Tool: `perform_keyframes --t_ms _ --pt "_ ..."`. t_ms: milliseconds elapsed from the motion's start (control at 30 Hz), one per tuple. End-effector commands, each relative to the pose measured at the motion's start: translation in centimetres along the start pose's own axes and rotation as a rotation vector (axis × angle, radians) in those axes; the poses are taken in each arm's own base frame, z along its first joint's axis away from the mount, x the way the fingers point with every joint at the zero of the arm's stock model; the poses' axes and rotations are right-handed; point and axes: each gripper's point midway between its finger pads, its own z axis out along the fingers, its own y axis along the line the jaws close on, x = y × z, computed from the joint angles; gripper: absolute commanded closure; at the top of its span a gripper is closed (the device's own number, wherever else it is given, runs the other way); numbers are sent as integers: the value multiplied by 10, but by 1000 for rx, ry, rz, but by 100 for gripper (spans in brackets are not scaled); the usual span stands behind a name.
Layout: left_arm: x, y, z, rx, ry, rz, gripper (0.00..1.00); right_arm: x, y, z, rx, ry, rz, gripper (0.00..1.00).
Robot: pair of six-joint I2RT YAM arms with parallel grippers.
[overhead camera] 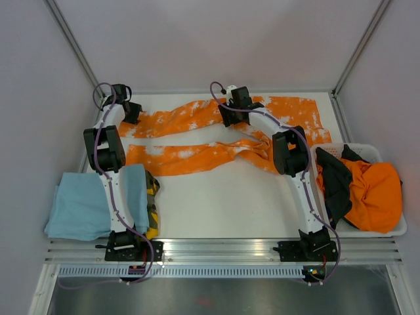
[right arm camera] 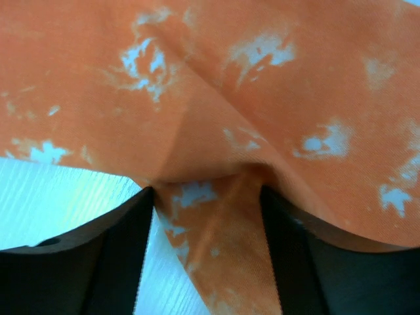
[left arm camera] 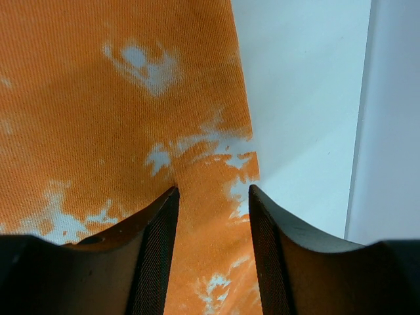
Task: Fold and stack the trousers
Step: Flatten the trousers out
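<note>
Top view, near edge: ribbed aluminium rail [overhead camera: 223, 248] carrying both arm bases.

8 o'clock: light blue folded cloth [overhead camera: 82, 207], soft and flat, roughly square. A yellow-and-dark patterned garment [overhead camera: 153, 197] sticks out from under its right edge.

4 o'clock: white plastic basket [overhead camera: 371, 151] just off the counter [overhead camera: 223, 203], holding a crumpled black garment [overhead camera: 335, 180] beside a plain orange garment [overhead camera: 371, 193].

Far half, 10 to 2 o'clock: the trousers [overhead camera: 190, 156] lie spread on the counter, woven orange cloth with white blotches. The waist is toward 2 o'clock and the two long legs run left, close together at the hems. The nearer leg is twisted and bunched near the crotch.

Left pincer [overhead camera: 130, 111] is at 10 o'clock, over the hem of the far leg. Right pincer [overhead camera: 230, 117] is at 12 o'clock, on the far leg.

Left wrist view only: fine twill weave visible. Ribbed black fingers [left arm camera: 154, 256] stand about half apart, with cloth lying flat across the gap next to the leg's straight edge and bare white counter beyond. Nothing is pinched.

Right wrist view only: fingers [right arm camera: 125, 256] are set wide apart. A soft raised fold of trouser cloth drapes over the tips and a strip fills the gap, with no grip closed on it.
</note>
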Motion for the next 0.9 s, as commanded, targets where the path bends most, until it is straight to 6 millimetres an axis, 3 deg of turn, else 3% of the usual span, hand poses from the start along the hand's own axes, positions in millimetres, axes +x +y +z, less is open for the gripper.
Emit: perform_keyframes --t_ms 0,67,200,267,300,333,367,400,433,467,500,533,567,600,800,833,867 --pt "2 21 23 -40 6 8 47 34 -10 15 74 99 17 31" --pt "2 22 23 -41 7 11 47 38 -11 15 76 117 26 37" --pt "-1 21 21 -35 10 6 47 55 -4 17 50 169 36 75" --pt "1 20 19 -30 14 7 47 68 3 15 12 204 46 90" --pt "0 18 17 -26 12 7 47 63 7 9 -10 194 50 100" --pt "-1 17 17 -24 11 7 47 61 13 4 -39 188 50 100" --pt "-1 16 16 -22 9 5 47 74 20 2 -75 200 51 100" --pt "-4 14 13 -17 4 2 47 55 31 -16 -139 148 52 100" --pt "-5 13 13 -17 -3 2 47 50 37 -25 -171 126 52 100" --pt "-8 11 11 -17 -14 -4 47 63 44 -30 -208 130 54 100" --pt "-8 11 11 -21 -19 -5 47 42 56 -52 -281 73 46 100" --pt "-11 14 12 -33 -32 -7 47 38 62 -62 -314 54 40 100" --pt "-13 12 10 -33 -39 -10 47 50 68 -68 -341 70 35 100" --pt "-16 15 11 -43 -43 -18 47 39 72 -84 -357 44 21 100" --pt "-23 28 13 -78 -44 -35 47 78 80 -106 -418 170 -29 99" --pt "-26 25 10 -66 -48 -18 47 82 78 -105 -406 186 -27 97" --pt "-28 22 7 -59 -51 -3 47 85 77 -104 -392 200 -12 88"
